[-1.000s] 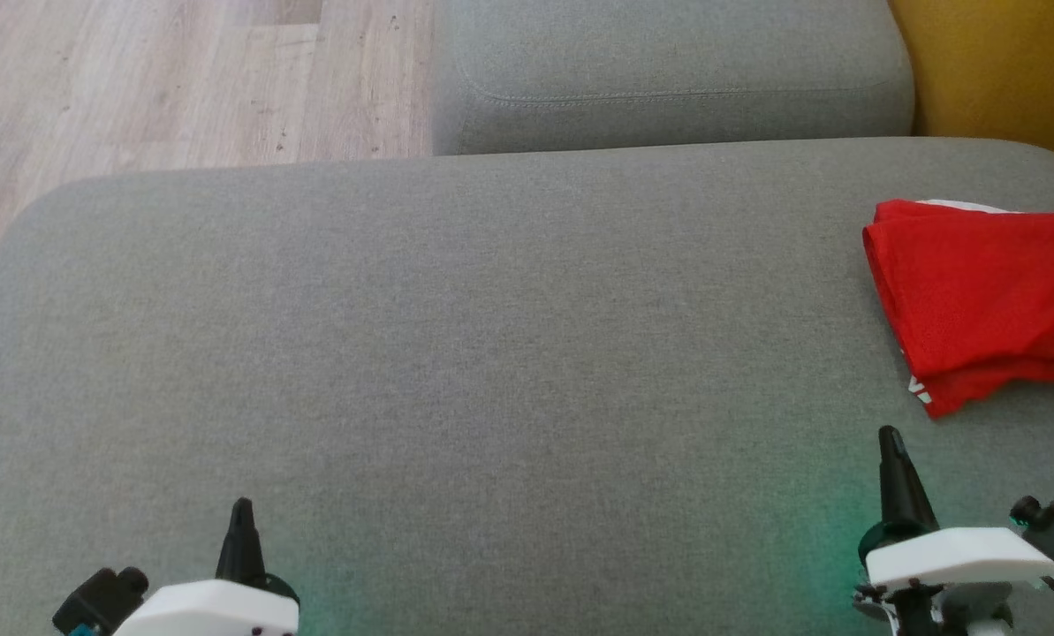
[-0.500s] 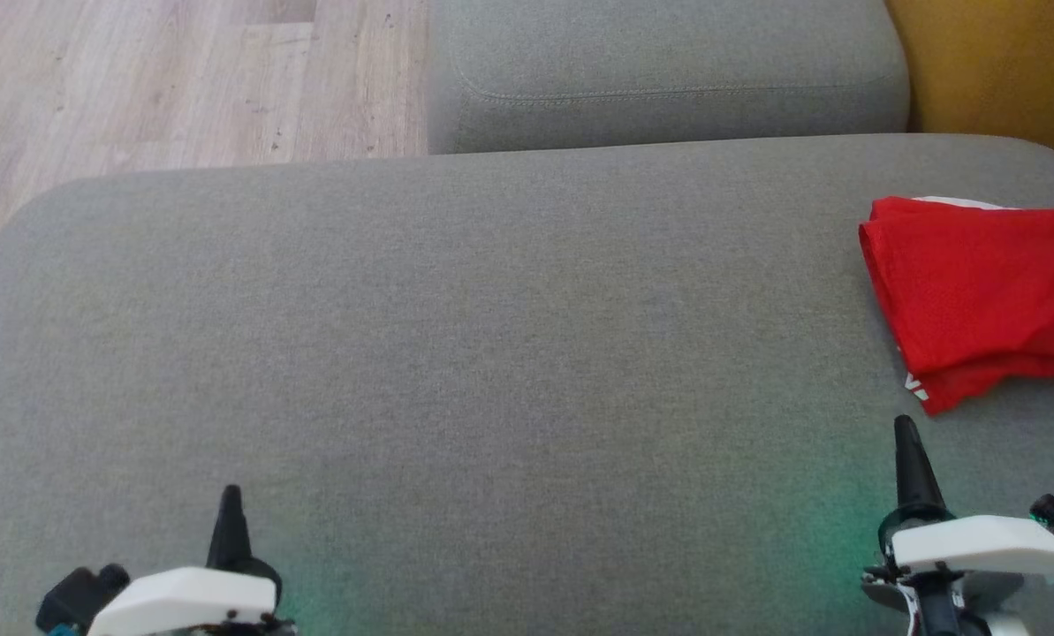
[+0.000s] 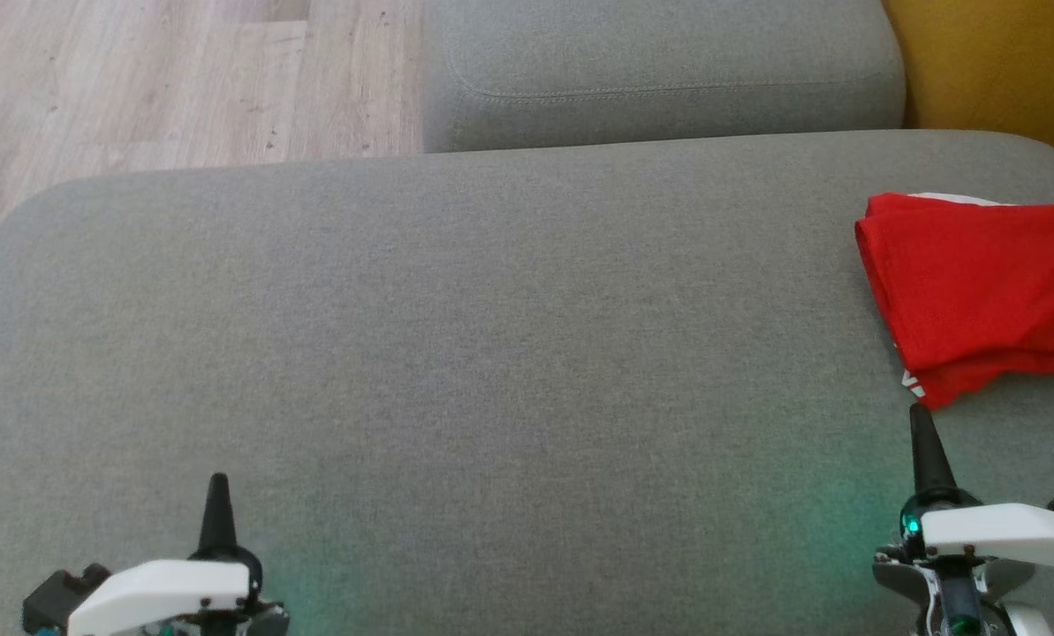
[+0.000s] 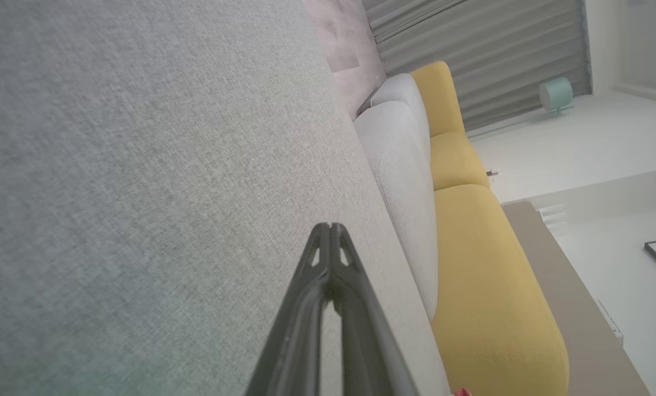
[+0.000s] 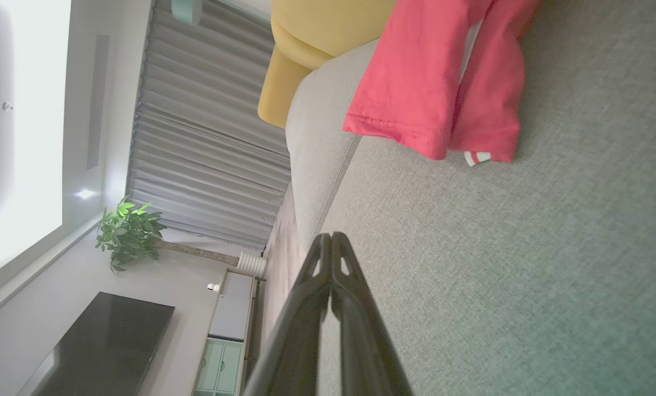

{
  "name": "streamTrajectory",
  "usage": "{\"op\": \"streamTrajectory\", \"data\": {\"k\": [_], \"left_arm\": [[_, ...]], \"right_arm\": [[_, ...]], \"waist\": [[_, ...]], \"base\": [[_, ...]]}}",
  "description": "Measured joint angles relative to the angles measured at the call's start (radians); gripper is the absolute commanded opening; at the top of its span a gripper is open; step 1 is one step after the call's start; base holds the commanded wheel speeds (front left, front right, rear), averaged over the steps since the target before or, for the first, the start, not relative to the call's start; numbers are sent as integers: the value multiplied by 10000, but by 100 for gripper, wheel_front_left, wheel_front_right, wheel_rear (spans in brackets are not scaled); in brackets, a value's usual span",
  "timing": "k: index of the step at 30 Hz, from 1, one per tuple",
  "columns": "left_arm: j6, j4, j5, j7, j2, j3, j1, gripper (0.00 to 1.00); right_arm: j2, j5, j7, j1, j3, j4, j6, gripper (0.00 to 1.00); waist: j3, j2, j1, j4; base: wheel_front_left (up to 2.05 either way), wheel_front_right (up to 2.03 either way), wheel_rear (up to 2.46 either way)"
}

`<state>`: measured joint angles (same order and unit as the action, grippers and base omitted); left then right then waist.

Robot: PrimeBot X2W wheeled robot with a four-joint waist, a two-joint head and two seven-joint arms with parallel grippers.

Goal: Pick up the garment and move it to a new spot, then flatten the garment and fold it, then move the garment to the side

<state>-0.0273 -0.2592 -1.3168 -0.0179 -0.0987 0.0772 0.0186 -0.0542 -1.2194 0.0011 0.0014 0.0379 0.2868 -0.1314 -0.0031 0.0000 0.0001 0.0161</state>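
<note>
**A:** What's on the far left?

**B:** Wooden floor (image 3: 138, 79), up in the corner of the head view. Below it, at the bottom edge, is the left gripper (image 3: 217, 484). Its two dark fingers are pressed together into a single point with nothing between them. Its wrist view agrees: the tips meet over bare grey fabric.

**A:** And the middle?

**B:** A wide grey seat (image 3: 491, 336), with a second grey cushion (image 3: 668, 71) beyond its far edge.

**A:** The other arm?

**B:** The right gripper (image 3: 922, 415) is at the lower right, also pinched closed and empty. It points up toward the cloth. In the head view its tip is just beside the cloth's near corner. Its wrist view shows a strip of seat between them, so they are apart.

**A:** Where's the garment?

**B:** The red garment (image 3: 977, 291) lies folded in layers on the right end of the seat, reaching the picture's right edge. A bit of white stripe (image 5: 477, 158) peeks out at the near corner. A yellow cushion (image 3: 995, 62) sits behind it at the top right.
</note>
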Motion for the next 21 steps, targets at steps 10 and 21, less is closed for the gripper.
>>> {"op": "streamTrajectory", "data": {"k": [10,21], "left_arm": [[-245,-40,-823,-263,151,-437,-265,0],[-525,-100,-1620,-441,232,-815,-383,0]], "right_arm": [[-4,-1137,194,-145,140,-12,0,0],[-6,-2268,447,-185,332,-21,0,0]], "waist": [[17,0,-1,-45],[35,0,-1,-91]], "base": [[0,0,0],[0,0,0]]}}
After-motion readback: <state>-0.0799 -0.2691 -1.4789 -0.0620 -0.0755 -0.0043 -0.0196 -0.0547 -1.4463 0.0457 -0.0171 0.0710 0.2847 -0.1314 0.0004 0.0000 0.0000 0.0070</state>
